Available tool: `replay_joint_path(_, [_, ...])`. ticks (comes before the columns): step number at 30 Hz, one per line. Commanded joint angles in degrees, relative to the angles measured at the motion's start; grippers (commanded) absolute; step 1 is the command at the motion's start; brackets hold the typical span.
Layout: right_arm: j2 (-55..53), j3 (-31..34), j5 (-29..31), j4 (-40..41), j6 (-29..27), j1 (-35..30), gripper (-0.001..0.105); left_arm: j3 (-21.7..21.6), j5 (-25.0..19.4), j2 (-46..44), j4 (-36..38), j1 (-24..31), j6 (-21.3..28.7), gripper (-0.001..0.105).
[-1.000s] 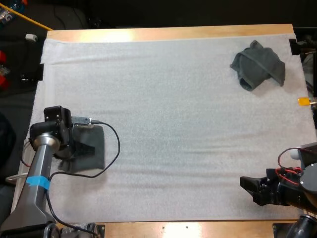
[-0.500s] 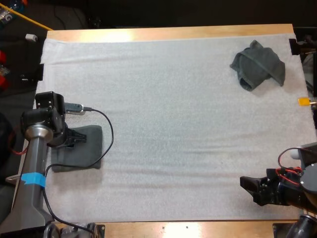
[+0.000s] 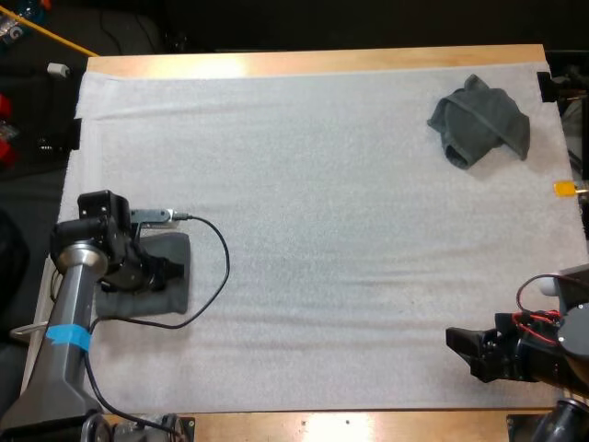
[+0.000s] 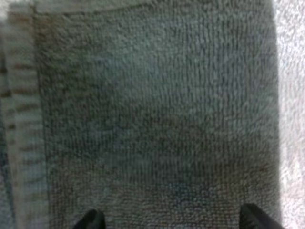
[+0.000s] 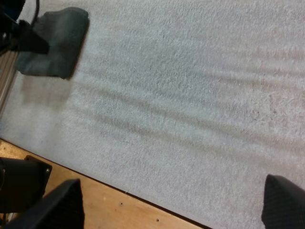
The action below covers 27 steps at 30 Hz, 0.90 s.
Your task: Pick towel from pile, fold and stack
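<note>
No writing to read.

No letters, numbers, brand marks or signs can be made out. The folded dark grey-green terry towel (image 3: 172,300), the crumpled dark grey-green towel (image 3: 479,124), the white cloth covering the table and the pale wooden table (image 3: 322,63) all show plain surfaces. The band of blue tape (image 3: 69,336) round the left arm's silver tube is also unmarked.
</note>
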Motion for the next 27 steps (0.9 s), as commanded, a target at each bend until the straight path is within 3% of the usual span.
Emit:
replay_joint_path(1, [0.0, -0.2, -0.4, 0.0, 0.1, 0.1, 0.074, 0.6, 0.1, 0.9, -0.5, 0.0, -0.5, 0.054])
replay_joint_path(9, [0.0, -0.2, -0.4, 0.0, 0.1, 0.1, 0.074, 1.9, 0.2, 5.6, -0.2, 0.0, -1.6, 0.054])
replay_joint_path(15, [0.0, -0.2, -0.4, 0.0, 0.1, 0.1, 0.074, -1.6, 0.3, 5.6, -0.2, 0.0, -1.8, 0.054])
replay_joint_path(17, [0.0, -0.2, -0.4, 0.0, 0.1, 0.1, 0.074, -3.1, 1.6, 5.6, -0.9, 0.0, -2.1, 0.054])
replay_joint_path(22, [0.0, -0.2, -0.5, 0.1, 0.1, 0.1, 0.074, -4.7, 10.2, 5.8, -8.2, 0.0, -4.3, 0.054])
replay_joint_path(27, [0.0, -0.2, -0.5, 0.1, 0.1, 0.1, 0.074, -4.7, 10.7, 7.5, -11.3, 0.0, -6.3, 0.054])
